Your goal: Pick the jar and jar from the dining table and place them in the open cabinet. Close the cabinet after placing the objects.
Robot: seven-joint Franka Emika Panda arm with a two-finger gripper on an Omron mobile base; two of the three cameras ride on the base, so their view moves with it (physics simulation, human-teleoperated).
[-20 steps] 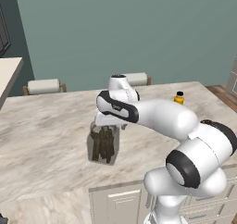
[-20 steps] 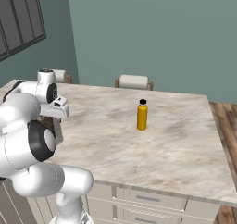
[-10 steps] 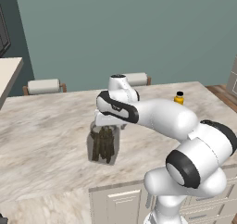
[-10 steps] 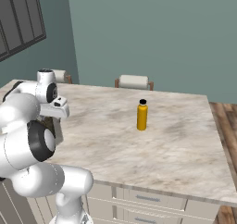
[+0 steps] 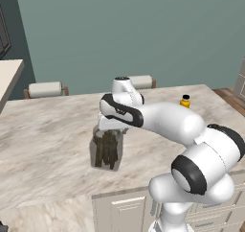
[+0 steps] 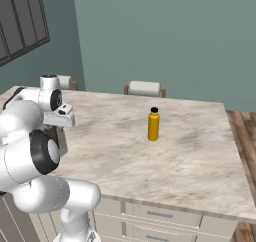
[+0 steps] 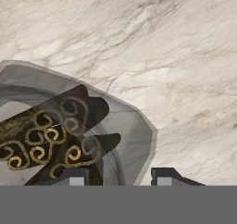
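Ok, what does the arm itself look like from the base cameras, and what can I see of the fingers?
The arm is glossy white, built of rounded segments with black bands at the joints. No cables are visible on it. In the hand view the gripper shows two small dark fingertips with pale grey square faces.

Glossy white rounded arm (image 5: 167, 121), dark joint bands
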